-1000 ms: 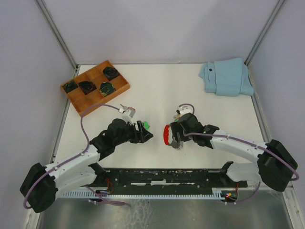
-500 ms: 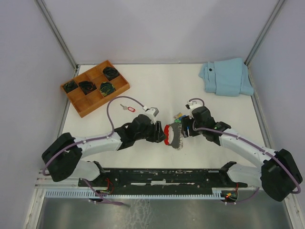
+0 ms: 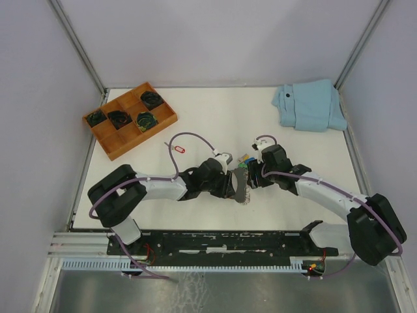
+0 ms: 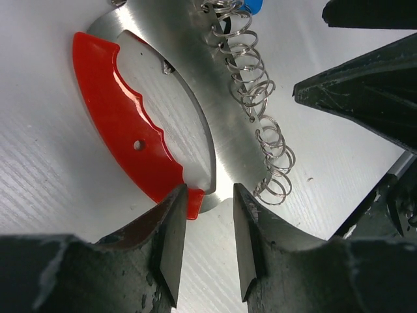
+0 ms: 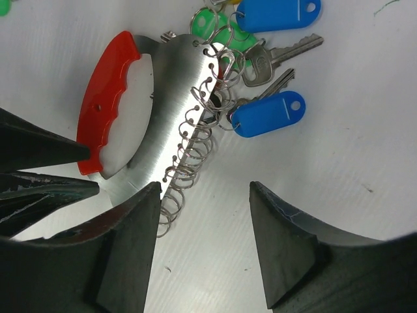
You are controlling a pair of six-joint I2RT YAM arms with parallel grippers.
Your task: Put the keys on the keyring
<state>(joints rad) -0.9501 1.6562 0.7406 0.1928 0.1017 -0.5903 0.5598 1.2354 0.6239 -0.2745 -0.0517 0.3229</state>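
Left wrist: keyring [image 4: 171, 111] tip just ahead of parted jaws.

One camera looks down from above; both wrist cameras closely face the keyring [image 5: 163, 111]

Keyring [image 5: 166, 91]: red band, brushed silver plate, silver wire rings, blue tags [image 5: 267, 112], a green tag [image 5: 214, 27]. The key [image 3: 177, 149] apart has a red tag. Tray [image 3: 130, 119] orange-brown, cloth [image 3: 310, 104] pale blue, table [image 3: 215, 111] white
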